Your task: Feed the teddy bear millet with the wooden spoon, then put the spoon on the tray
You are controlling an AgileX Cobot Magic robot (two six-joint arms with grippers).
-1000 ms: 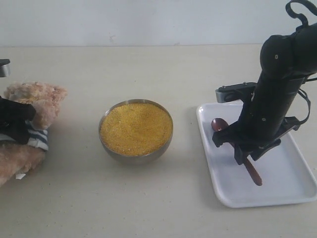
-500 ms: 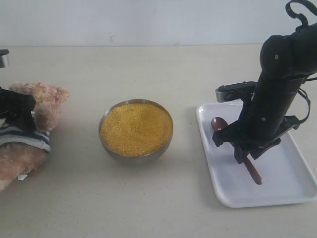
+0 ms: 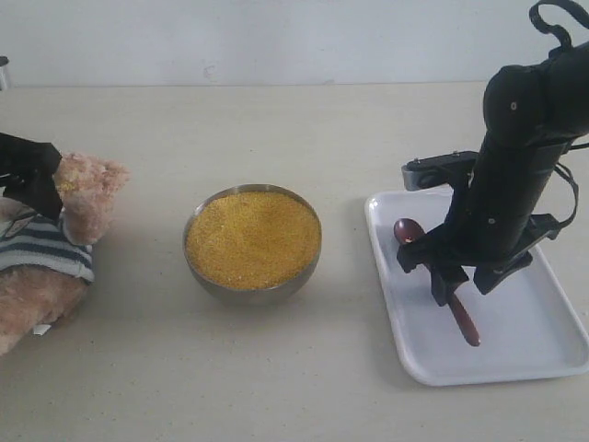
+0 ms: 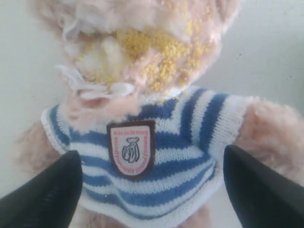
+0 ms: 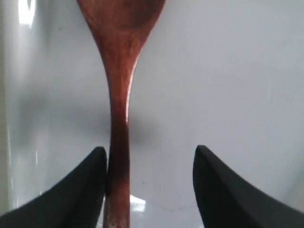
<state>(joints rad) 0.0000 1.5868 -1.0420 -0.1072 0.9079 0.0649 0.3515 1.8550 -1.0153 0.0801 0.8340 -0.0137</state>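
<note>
The spoon [image 3: 466, 322] is lying flat on the tray [image 3: 534, 331] at the counter's [image 3: 276, 387] right edge. Its bowl is pointing toward the tray's far left corner. The right gripper [image 3: 463, 284] is hanging directly over the handle with its jaws open and grasping nothing. In the right wrist view the handle is running just beside one finger [image 5: 80, 190], perhaps brushing it, while the other finger is standing well clear.

At the counter's left edge the bear [image 3: 55, 249] is lying on its back. The left gripper [image 4: 151, 156] is hovering above its striped shirt, jaws spread wide to either side and holding nothing. Yellow grains are clinging to the bear's muzzle [image 4: 161, 57]. The millet [image 3: 253, 238] is filling its bowl [image 3: 207, 276] near the middle of the counter, between bear and tray.

Judging by the grains on the muzzle and the spoon resting inside the rim, some feeding is looking done and the next step, picking the spoon up, is at the point of taking hold. The next move is calling for the right arm to shift toward the spoon's bowl and close on it. With the handle so close to that one finger, a sideways pull is likely to drag the spoon across the tray. The left arm is needing only to back away without snagging the plush.
</note>
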